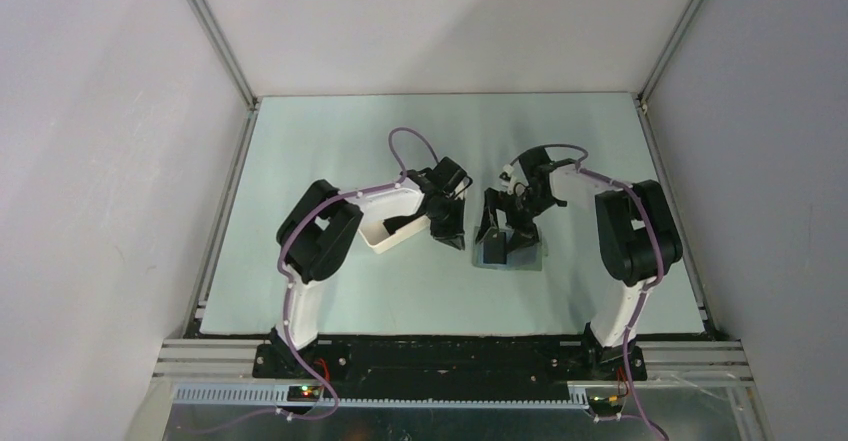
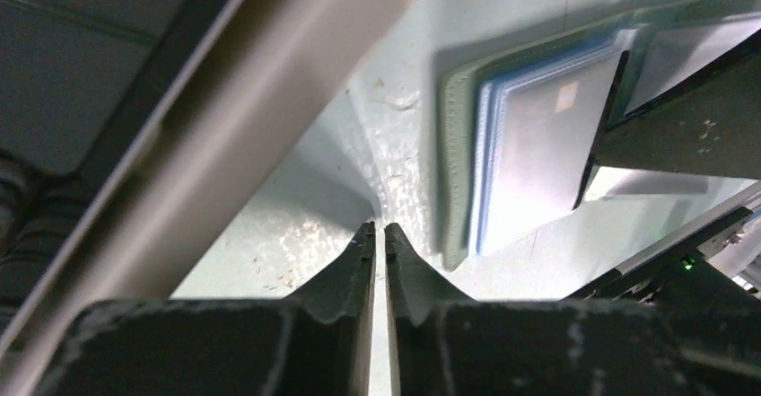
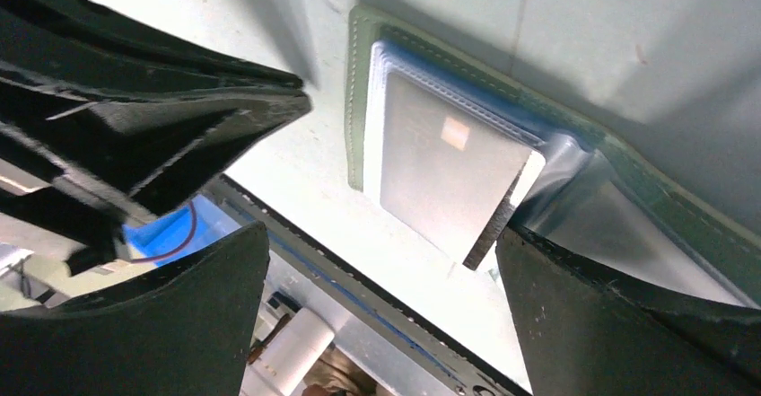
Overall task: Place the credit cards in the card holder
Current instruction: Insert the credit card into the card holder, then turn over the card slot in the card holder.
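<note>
The card holder (image 1: 525,259) lies open on the table, grey-green outside and blue-grey inside. It also shows in the left wrist view (image 2: 456,145) and the right wrist view (image 3: 359,100). One credit card (image 3: 440,167) with a small chip sits in its left pocket, one end sticking out; it also shows in the left wrist view (image 2: 538,158). My right gripper (image 1: 508,229) is open over the holder (image 3: 381,234), one finger (image 3: 619,315) at the holder's other half. My left gripper (image 1: 452,236) is shut and empty (image 2: 379,230), just left of the holder.
A long white tray (image 1: 378,238) stands left of the holder, partly under my left arm, with something dark (image 1: 400,224) in it. Its rim crosses the left wrist view (image 2: 224,100). The table's near edge is a black rail (image 1: 450,346).
</note>
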Controlling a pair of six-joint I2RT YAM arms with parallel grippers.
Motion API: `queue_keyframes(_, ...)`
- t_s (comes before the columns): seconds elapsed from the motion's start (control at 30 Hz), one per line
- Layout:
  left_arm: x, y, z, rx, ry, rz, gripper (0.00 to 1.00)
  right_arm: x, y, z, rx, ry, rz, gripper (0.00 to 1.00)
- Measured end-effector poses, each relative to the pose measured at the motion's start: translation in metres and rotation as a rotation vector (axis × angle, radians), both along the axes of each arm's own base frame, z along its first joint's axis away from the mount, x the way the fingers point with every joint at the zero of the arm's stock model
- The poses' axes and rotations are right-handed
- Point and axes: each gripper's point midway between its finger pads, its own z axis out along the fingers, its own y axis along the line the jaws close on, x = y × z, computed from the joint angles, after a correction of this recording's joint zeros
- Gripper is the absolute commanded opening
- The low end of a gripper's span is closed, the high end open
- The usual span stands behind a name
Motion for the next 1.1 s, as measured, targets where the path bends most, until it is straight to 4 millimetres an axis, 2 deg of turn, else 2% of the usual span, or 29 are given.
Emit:
queue_keyframes(0.1,-0.002,0.006,0.004,0.005,0.007,0.007,0.2,-0.001,-0.008,-0.003,-0.052,-0.008,-0.001,0.94)
queue_keyframes(0.27,-0.003,0.005,0.021,-0.039,-0.011,0.014,0.33,-0.002,-0.017,-0.005,-0.099,-0.012,-0.005,0.88)
queue_keyframes(0.43,-0.005,-0.009,0.043,-0.165,-0.023,0.033,0.37,0.002,-0.024,0.002,-0.108,-0.034,-0.024,0.85)
queue_keyframes(0.53,-0.007,-0.018,0.047,-0.23,-0.006,0.048,0.38,0.004,-0.024,0.012,-0.081,-0.055,-0.031,0.82)
queue_keyframes(0.67,-0.01,-0.028,0.048,-0.315,0.019,0.07,0.38,0.004,-0.022,0.014,-0.053,-0.045,-0.033,0.78)
queue_keyframes(0.73,-0.012,-0.032,0.046,-0.351,0.034,0.085,0.39,0.004,-0.022,0.013,-0.054,-0.045,-0.033,0.65)
queue_keyframes(0.83,-0.016,-0.037,0.043,-0.388,0.055,0.1,0.39,0.005,-0.026,0.011,-0.076,-0.053,-0.034,0.39)
queue_keyframes(0.97,-0.017,-0.05,0.042,-0.429,0.06,0.102,0.39,0.006,-0.035,0.006,-0.125,-0.049,-0.053,0.17)
queue_keyframes(1.1,-0.017,-0.056,0.033,-0.439,0.075,0.103,0.39,0.006,-0.042,-0.004,-0.162,-0.027,-0.064,0.01)
